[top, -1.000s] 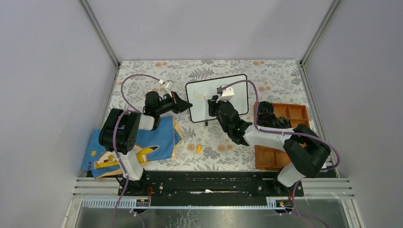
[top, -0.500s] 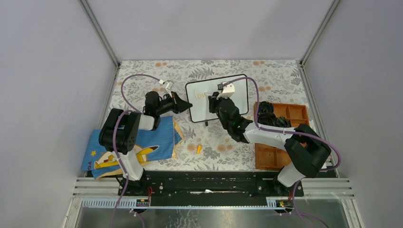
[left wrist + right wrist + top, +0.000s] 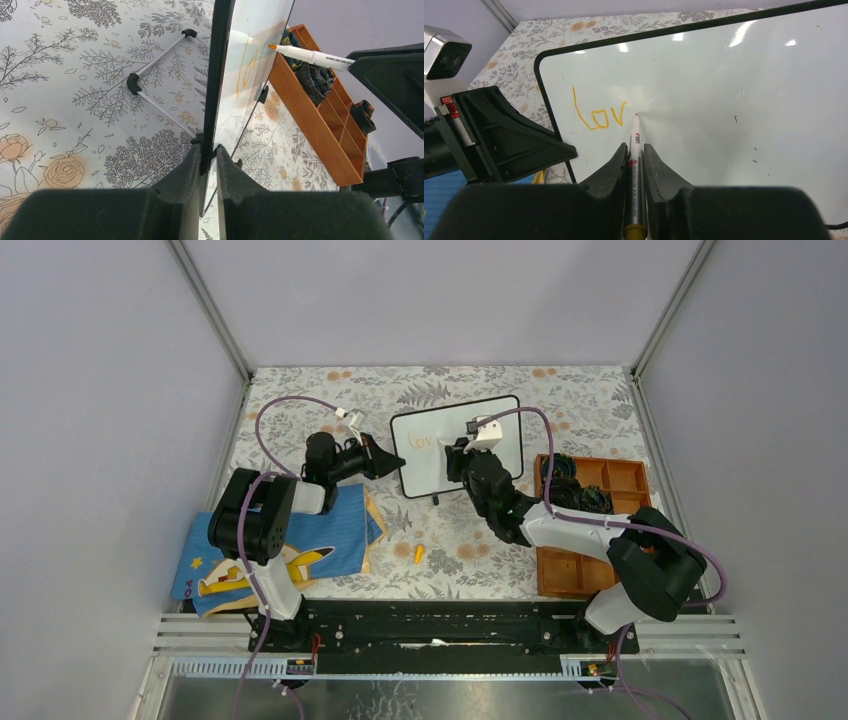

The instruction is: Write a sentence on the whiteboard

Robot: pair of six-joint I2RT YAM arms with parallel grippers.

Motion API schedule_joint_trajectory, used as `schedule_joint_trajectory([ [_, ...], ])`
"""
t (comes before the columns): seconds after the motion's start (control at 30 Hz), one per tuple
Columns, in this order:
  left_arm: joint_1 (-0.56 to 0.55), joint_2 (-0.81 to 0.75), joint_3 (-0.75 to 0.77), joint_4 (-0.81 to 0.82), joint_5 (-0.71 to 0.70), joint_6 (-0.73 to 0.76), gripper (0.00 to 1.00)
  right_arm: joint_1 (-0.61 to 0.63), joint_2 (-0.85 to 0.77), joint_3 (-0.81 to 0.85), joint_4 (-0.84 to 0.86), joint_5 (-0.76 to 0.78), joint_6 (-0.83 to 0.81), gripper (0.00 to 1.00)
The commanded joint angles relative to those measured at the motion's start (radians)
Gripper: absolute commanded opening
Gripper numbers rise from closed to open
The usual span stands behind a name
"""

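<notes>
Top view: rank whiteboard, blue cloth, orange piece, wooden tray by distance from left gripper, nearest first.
1. Whiteboard: edge clamped in left gripper.
2. Blue cloth: close by, toward the bases.
3. Orange piece: mid-table.
4. Wooden tray: far right.

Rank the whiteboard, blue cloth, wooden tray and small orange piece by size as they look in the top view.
1. cloth and tray: these look about alike and both are partly hidden, so I have not ranked them against each other.
2. whiteboard
3. orange piece

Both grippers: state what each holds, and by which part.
Left gripper clamps the whiteboard by its black frame edge; right gripper grips the marker by its barrel.
</notes>
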Motion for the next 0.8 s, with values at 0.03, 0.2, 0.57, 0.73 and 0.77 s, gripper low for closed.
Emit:
schedule_joint_trajectory([
  [0.03, -0.010, -0.008, 0.001, -0.054, -0.024, 0.031, 0.00, -0.010, -0.036, -0.009, 0.034, -0.027, 0.031, 0.00],
  [0.2, -0.011, -0.012, 0.000, -0.058, -0.025, 0.034, 0.00, -0.011, -0.033, -0.008, 0.047, -0.029, 0.039, 0.00],
  [0.57, -0.011, -0.012, 0.001, -0.058, -0.027, 0.035, 0.00, -0.010, -0.025, 0.016, 0.071, -0.024, 0.030, 0.00],
  [0.73, -0.011, -0.012, 0.001, -0.060, -0.027, 0.037, 0.00, -0.011, -0.008, 0.027, 0.063, -0.005, 0.029, 0.00],
  [0.77, -0.011, -0.012, 0.001, -0.060, -0.027, 0.037, 0.00, -0.011, -0.005, 0.029, 0.064, -0.003, 0.029, 0.00],
])
